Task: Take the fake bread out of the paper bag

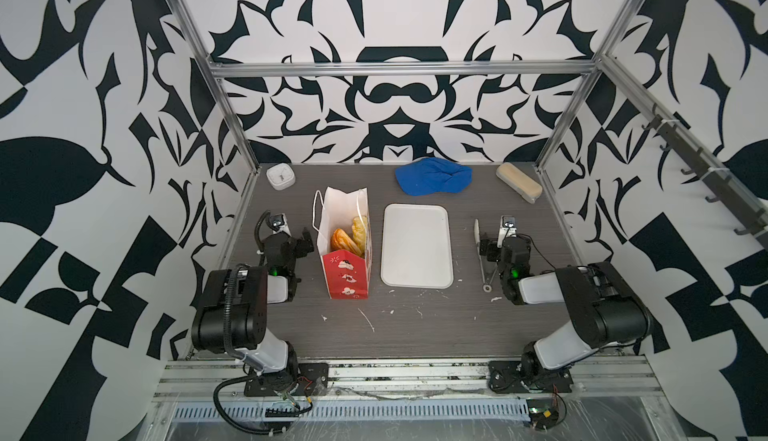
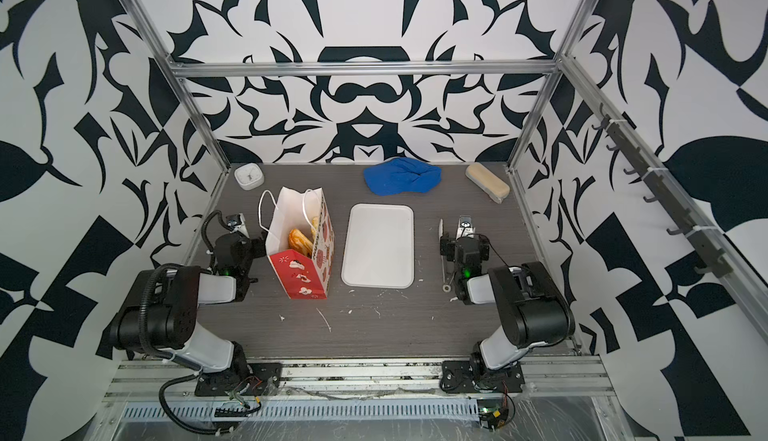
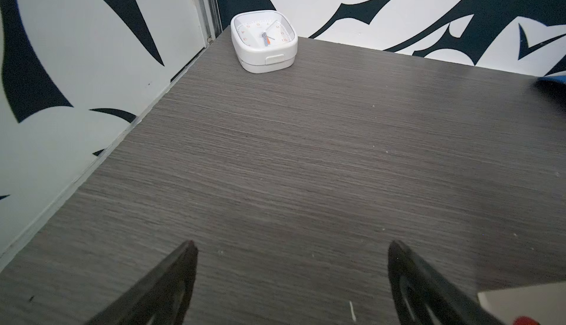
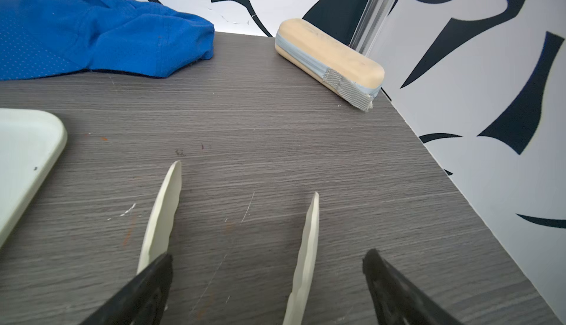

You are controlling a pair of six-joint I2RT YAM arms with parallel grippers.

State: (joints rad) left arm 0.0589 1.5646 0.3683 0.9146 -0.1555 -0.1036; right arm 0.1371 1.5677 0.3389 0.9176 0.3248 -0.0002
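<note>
I'm seeing the paper bag (image 1: 345, 272) upright just left of the tray (image 1: 417, 247), with the fake bread (image 1: 343, 240) inside it. At the back of the surface (image 1: 415, 326): clock (image 1: 281, 176) left, cloth (image 1: 432, 175) middle, oblong block (image 1: 518, 182) right.

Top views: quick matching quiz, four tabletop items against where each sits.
Items
1. clock
2. blue cloth
3. beige case
4. white tray

Places
a. far right corner of the table
b. mid-table, just right of the paper bag
c. far left corner of the table
d. by the back wall, beyond the white tray

Pairs: 1-c, 2-d, 3-a, 4-b
</note>
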